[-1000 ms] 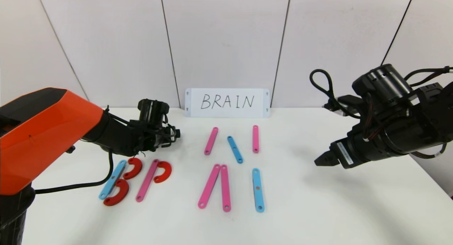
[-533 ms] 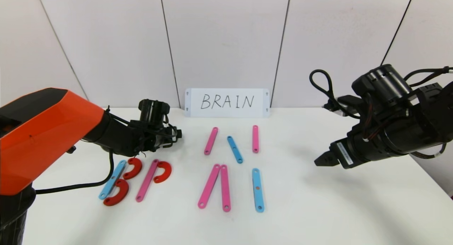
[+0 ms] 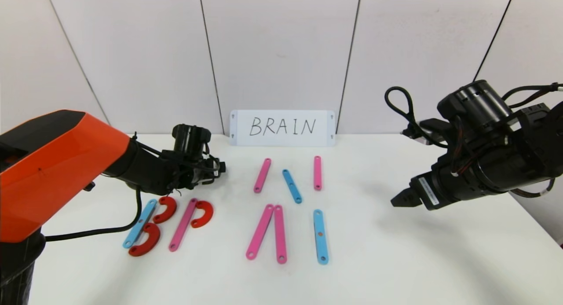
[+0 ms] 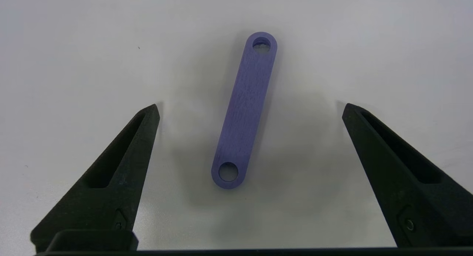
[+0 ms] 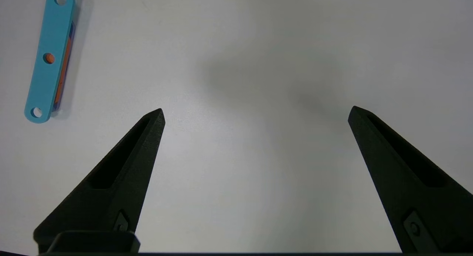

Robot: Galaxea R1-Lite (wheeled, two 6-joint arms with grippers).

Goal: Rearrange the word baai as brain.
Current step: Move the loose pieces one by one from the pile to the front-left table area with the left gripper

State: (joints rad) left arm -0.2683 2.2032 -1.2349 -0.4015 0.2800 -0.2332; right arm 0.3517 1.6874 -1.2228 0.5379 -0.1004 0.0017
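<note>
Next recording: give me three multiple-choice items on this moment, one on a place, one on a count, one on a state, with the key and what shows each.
1. Place: what lies on the table between the left gripper's open fingers in its wrist view?
A. a flat purple plastic strip with a hole at each end
B. a red curve
C. the white card

2. Count: how many red C-shaped plastic curves are on the white table?
A. one
B. three
C. five

3. State: how does the right gripper stand?
A. shut on a blue strip
B. shut, empty
C. open, empty, over bare table

Key:
1 A, the purple strip lies there, touched by neither finger.
2 B, two curves beside the blue strip and one beside the pink strip.
3 C, its fingers are spread wide with nothing between them.
</note>
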